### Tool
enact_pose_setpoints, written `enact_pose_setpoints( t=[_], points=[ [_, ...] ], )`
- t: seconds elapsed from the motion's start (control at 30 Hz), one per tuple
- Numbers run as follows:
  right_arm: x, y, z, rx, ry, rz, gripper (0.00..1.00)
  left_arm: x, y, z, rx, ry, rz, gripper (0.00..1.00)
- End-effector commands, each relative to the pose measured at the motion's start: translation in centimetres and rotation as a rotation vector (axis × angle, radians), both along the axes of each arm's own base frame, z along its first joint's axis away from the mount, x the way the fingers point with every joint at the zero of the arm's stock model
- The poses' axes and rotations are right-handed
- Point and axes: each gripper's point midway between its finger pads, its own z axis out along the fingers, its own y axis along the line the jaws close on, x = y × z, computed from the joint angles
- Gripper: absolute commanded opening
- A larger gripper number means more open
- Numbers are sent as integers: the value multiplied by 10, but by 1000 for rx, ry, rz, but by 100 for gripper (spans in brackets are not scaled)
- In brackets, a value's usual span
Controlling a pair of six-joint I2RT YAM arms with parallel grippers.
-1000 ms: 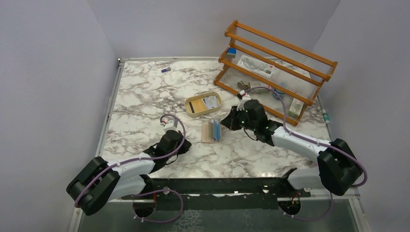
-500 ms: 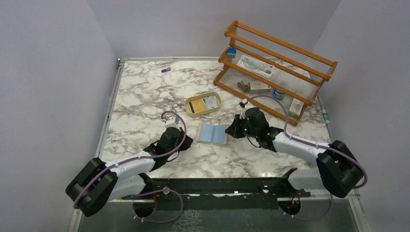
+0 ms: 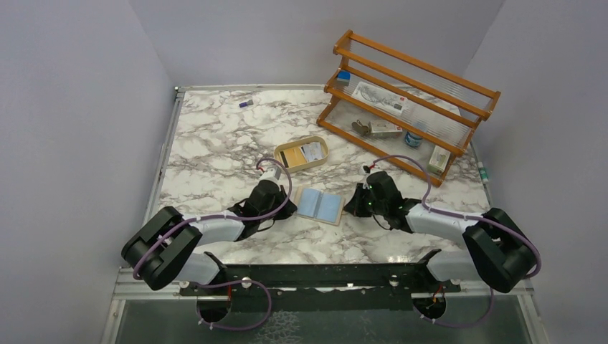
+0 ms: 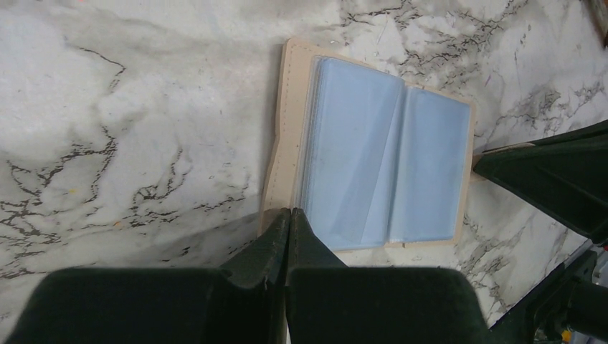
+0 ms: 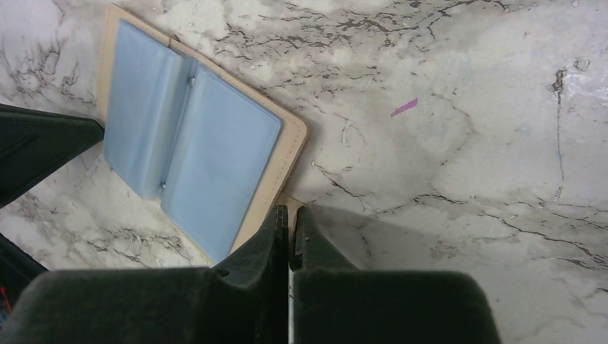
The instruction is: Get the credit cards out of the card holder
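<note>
The beige card holder (image 3: pixel 319 206) lies open and flat on the marble, its inside up. It also shows in the left wrist view (image 4: pixel 287 129) and the right wrist view (image 5: pixel 287 143). Pale blue pockets (image 4: pixel 373 165) fill both halves; I cannot tell a separate credit card apart from them. My left gripper (image 3: pixel 289 203) is shut, its tips (image 4: pixel 288 213) on the holder's left edge. My right gripper (image 3: pixel 353 208) is shut on the snap tab at the holder's right edge (image 5: pixel 289 210).
An oval tan tray (image 3: pixel 287 165) with small papers lies just behind the holder. A wooden rack (image 3: pixel 409 107) with small items stands at the back right. A small purple item (image 3: pixel 246 104) lies at the far left.
The card holder has gone from nearly folded to open and flat. My left gripper has moved right to its left edge. My right gripper has drawn the tab side toward the near right.
</note>
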Motion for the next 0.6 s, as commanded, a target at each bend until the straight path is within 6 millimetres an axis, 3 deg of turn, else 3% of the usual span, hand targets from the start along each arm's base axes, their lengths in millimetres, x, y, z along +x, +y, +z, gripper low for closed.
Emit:
enact_pose_setpoints(
  t=[0.0,0.3,0.43,0.57],
  points=[
    [3,-6,-10,-8,8,-26,1,5,-11,13,-35,-49,-49,0],
    [2,-9,-15,11,16,-10,1,10,6,3,30,-54,2,0],
    [1,-8,-15,21,15,-4,1,13,11,2,73,-63,3,19],
    [0,-8,-17,27,21,2,1,15,1,8,40,-73,-35,23]
  ],
)
